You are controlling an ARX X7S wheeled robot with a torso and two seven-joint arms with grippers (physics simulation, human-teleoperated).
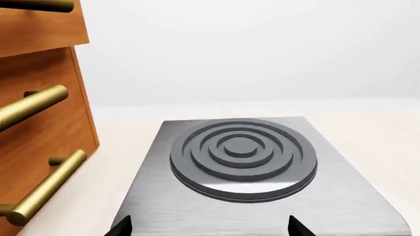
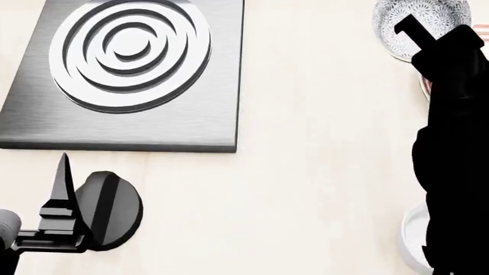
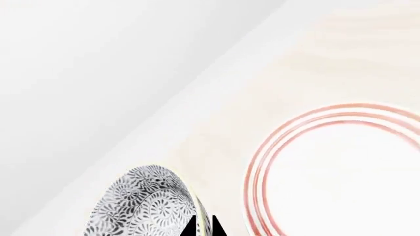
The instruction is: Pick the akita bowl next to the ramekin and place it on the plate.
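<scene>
The right gripper (image 2: 410,30) sits at the far right of the pale cream counter (image 2: 321,172), its black fingertips over the rim of the akita bowl (image 2: 424,23), a small deep round bowl with a grey-and-white floral speckle pattern. In the right wrist view the dark fingertips (image 3: 200,227) straddle the bowl's thin rim, one on each side and close against it, so the fingers look clamped on the rim, though only their tips show at the picture's edge. The bowl (image 3: 141,206) appears tilted in that view, its patterned surface facing the camera. Just beside it, on its right, lies the round shallow white plate with red concentric rings (image 3: 341,172); from the head camera only a sliver of its red-ringed edge (image 2: 422,86) shows behind the black right arm. At the near right, a plain glossy white round cup, the ramekin (image 2: 413,238), is partly hidden by the same arm.

The left gripper (image 2: 65,189) hovers at the near left, just short of the brushed-steel cooktop with a grey ringed burner (image 2: 130,51). In the left wrist view its two black fingertips (image 1: 121,227) stand well apart, holding nothing. At the far left of that view is a wooden cabinet front with brass bar handles (image 1: 39,103).
</scene>
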